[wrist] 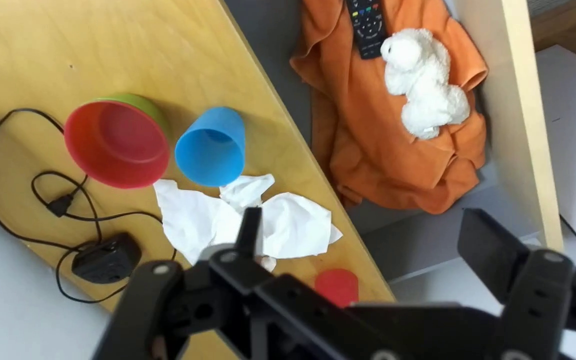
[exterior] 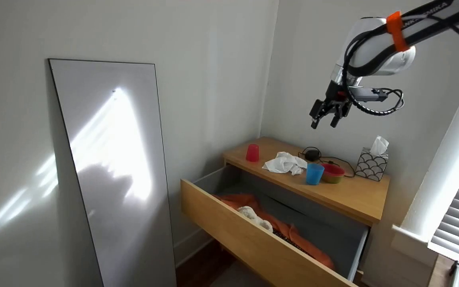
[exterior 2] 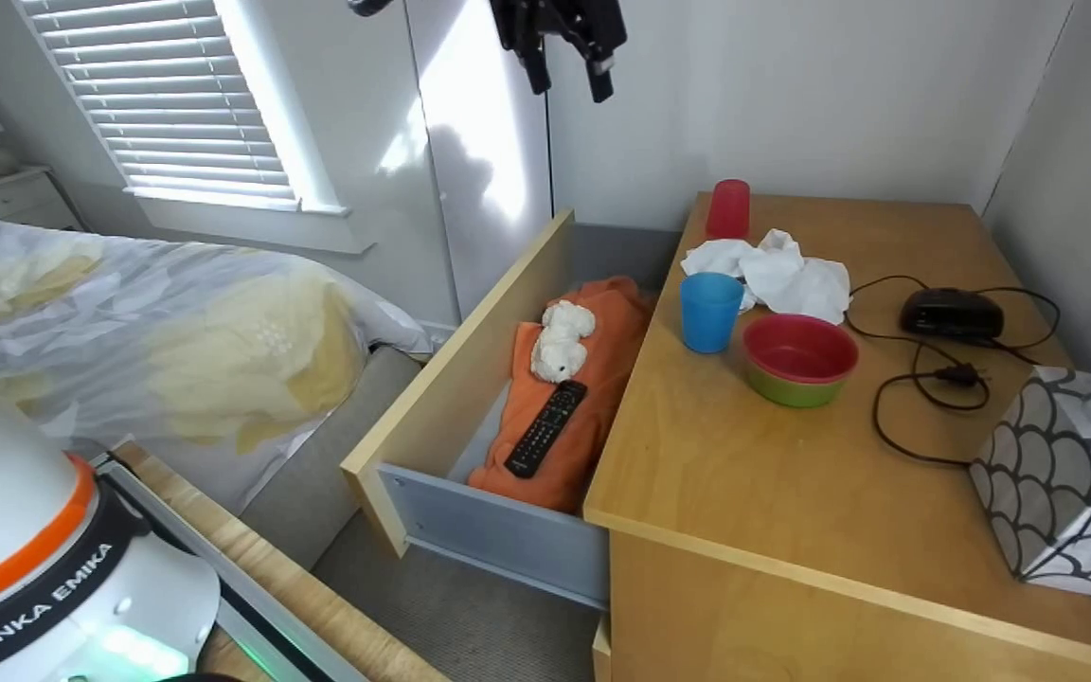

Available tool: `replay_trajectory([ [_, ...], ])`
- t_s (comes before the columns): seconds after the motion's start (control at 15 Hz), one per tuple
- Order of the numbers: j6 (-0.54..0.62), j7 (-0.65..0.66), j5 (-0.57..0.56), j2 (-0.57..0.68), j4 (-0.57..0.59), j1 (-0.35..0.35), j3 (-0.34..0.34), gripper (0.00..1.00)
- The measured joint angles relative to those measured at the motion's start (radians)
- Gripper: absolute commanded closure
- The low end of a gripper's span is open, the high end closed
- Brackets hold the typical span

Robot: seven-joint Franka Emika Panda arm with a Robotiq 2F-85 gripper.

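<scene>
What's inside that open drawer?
An orange cloth, with a white plush toy and a black remote lying on it; whatever the cloth covers can't be seen.

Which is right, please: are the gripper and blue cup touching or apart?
Apart: in an exterior view the gripper hangs above the blue cup, wall visible between.

Your black gripper [wrist: 363,227]: jaws wide apart. Near light-wood desk's [wrist: 133,50] front edge: round blue cup [wrist: 211,147], crumpled white tissue [wrist: 295,225]. Past edge: white plush toy [wrist: 424,92] on orange cloth [wrist: 378,155].
</scene>
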Motion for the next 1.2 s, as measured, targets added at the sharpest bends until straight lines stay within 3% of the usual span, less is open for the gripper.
replay_trajectory([
  [0.27, 0.055, -0.066, 0.063, 0.208, 0.157, -0.013, -0.064, 0.0],
  [0.67, 0.152, -0.095, 0.129, 0.47, 0.356, -0.06, -0.082, 0.0],
  [1.2, 0.177, -0.095, 0.154, 0.531, 0.429, -0.076, -0.081, 0.0],
])
